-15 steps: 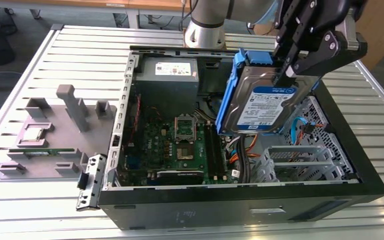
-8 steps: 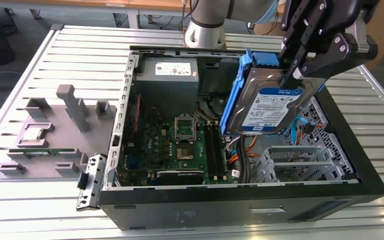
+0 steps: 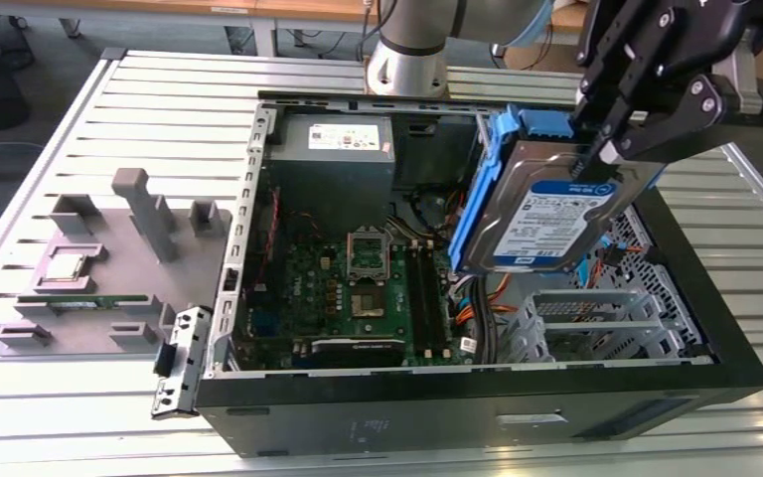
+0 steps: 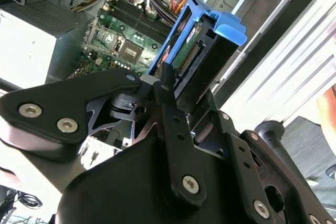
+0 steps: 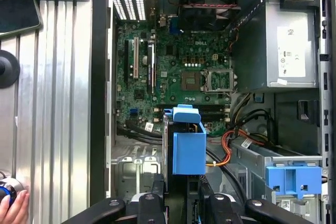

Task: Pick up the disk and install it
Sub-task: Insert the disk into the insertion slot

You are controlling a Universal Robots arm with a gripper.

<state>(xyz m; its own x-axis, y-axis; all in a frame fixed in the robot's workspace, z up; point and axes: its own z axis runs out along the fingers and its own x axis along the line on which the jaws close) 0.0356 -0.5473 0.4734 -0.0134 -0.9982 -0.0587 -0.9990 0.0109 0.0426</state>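
- A slatted metal table (image 3: pixel 753 229) carries an open black case (image 3: pixel 488 407) lying on its side, motherboard (image 3: pixel 355 288) facing up.
- A grey fixture (image 3: pixel 116 248) sits on the table at the exterior view's left, just beside the case.
- A hand (image 5: pixel 11 208) shows at the table's edge in the first wrist view.
- The gripper (image 3: pixel 594 149) is clamped on the upper end of the disk (image 3: pixel 547 214).
- The disk hangs on edge, tilted, above the case interior, between the motherboard and the drive cage (image 3: pixel 594 318).
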